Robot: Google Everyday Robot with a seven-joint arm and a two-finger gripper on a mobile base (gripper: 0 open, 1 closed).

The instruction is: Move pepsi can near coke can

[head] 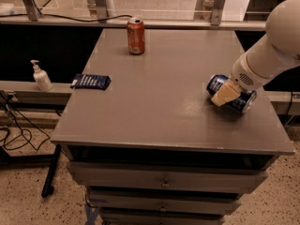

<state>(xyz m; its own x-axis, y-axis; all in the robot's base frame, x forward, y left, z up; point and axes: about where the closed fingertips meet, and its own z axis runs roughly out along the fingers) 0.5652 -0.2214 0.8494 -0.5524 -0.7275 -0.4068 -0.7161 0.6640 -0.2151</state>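
Pepsi can [217, 84] on side, gripper [225, 94] directly over it.

text: none legible | tool [226, 95]: at pepsi can [216, 84], right side
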